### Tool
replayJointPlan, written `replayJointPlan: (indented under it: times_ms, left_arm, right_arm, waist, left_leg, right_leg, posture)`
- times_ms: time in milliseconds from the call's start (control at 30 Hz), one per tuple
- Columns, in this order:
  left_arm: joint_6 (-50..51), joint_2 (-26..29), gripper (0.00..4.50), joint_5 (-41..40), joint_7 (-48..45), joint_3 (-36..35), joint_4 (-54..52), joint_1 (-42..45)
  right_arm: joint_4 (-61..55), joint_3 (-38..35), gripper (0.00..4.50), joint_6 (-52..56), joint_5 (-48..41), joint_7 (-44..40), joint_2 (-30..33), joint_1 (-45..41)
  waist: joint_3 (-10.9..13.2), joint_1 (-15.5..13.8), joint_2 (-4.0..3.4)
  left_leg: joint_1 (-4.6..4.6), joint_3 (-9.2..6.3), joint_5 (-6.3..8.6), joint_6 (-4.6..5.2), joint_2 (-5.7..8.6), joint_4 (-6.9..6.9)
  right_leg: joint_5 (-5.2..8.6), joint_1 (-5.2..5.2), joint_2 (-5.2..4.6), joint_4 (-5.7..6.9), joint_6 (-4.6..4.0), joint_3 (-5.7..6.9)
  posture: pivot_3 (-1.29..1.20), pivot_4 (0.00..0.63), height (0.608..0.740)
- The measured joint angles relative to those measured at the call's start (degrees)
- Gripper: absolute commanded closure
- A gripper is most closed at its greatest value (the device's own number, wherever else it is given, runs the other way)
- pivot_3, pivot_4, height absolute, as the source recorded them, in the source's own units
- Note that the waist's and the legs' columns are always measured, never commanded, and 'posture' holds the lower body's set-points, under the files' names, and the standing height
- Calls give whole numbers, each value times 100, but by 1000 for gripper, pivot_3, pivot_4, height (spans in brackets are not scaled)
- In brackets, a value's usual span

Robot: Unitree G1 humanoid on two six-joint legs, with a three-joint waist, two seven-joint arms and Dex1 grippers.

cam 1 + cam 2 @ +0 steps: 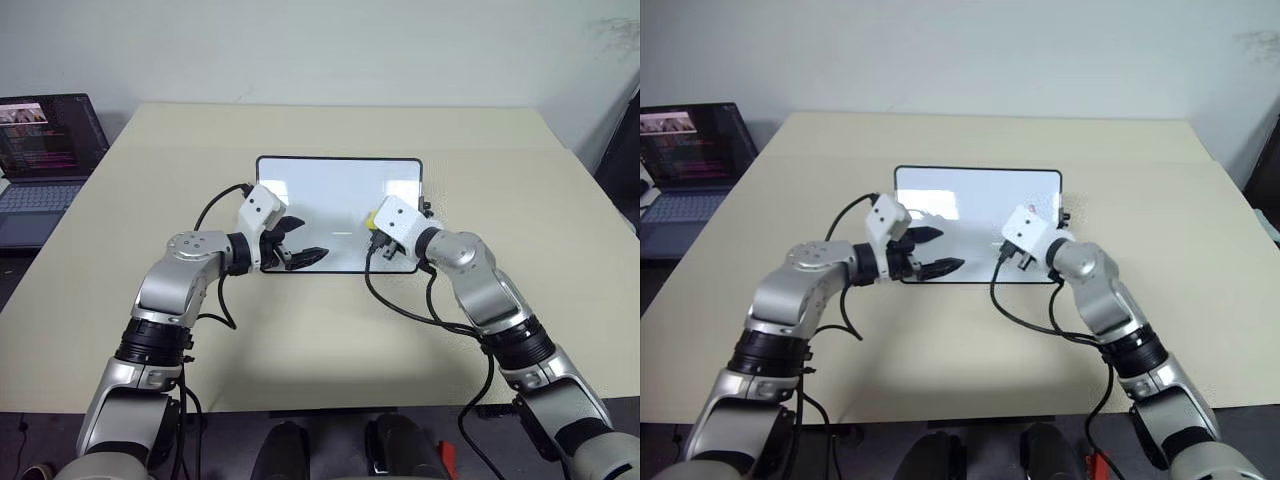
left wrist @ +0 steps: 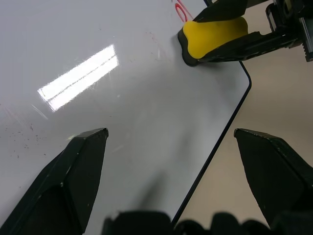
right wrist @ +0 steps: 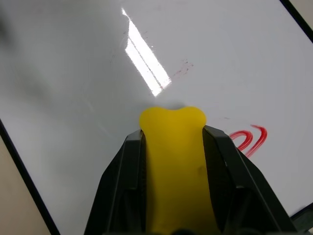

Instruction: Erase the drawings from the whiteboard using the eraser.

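Observation:
The whiteboard (image 1: 340, 185) stands tilted up on the table, its black frame facing me. My right gripper (image 3: 172, 138) is shut on the yellow eraser (image 3: 172, 122) and holds it low over the board's right part, next to a red drawing (image 3: 250, 138). I cannot tell whether the eraser (image 2: 215, 32) touches the surface. A faint red smudge (image 3: 184, 68) lies farther along the board. My left gripper (image 1: 303, 240) stands open over the board's near left part with nothing between its fingers (image 2: 83, 161).
The board rests on a beige table (image 1: 300, 340). An open laptop (image 1: 45, 150) sits at the table's far left corner. Black cables run from both wrists back to the arms.

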State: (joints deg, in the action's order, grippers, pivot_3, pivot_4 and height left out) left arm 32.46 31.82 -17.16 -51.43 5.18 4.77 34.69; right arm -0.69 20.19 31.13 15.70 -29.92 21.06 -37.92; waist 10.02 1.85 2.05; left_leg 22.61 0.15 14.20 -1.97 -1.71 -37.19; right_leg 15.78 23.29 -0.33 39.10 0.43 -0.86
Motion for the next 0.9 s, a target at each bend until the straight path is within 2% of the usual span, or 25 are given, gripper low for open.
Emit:
replayJointPlan:
  times_ms: [133, 267, 500, 633, 900]
  left_arm:
    - [0, -1, 0, -1, -29, 1, -3, 0]
    - [0, -1, 0, 0, -40, 1, -3, 0]
    - [0, -4, 0, -2, -39, 1, -7, 0]
    - [0, -4, 0, -2, -41, 1, -6, 0]
    - [0, -3, 0, -2, -49, 1, -6, 0]
  right_arm:
    - [375, -242, 3245, -235, 161, 649, -28, -283]
    - [479, -415, 3245, -346, 225, 834, 36, -369]
    - [-63, -28, 3245, -49, 90, -193, 113, 41]
    - [-120, 119, 3245, 34, 100, -344, 105, 122]
    - [373, -308, 3246, -225, 223, 544, 80, -263]
  waist:
    - [0, -4, 0]
    - [0, -6, 0]
    - [-1, 6, 1]
    - [-1, 4, 1]
    - [-1, -5, 1]
  left_leg:
    - [2, 2, -3, 0, 1, -6]
    - [8, 1, -2, 0, 0, -1]
    - [0, 1, -1, 1, -2, 2]
    - [-3, 1, -3, 2, -2, -5]
    - [2, 1, -8, 8, -1, -10]
  right_leg:
    - [-3, 0, 0, 0, 0, -2]
    - [-2, 2, 0, -6, -1, -1]
    - [-2, -1, 1, -4, -1, -1]
    - [-4, -3, 5, -2, 0, -2]
    - [-10, -5, 5, -5, 0, -3]
  posture:
    - [0, 150, 740]
    - [0, 150, 740]
    - [0, 150, 740]
    - [0, 150, 740]
    - [0, 150, 740]
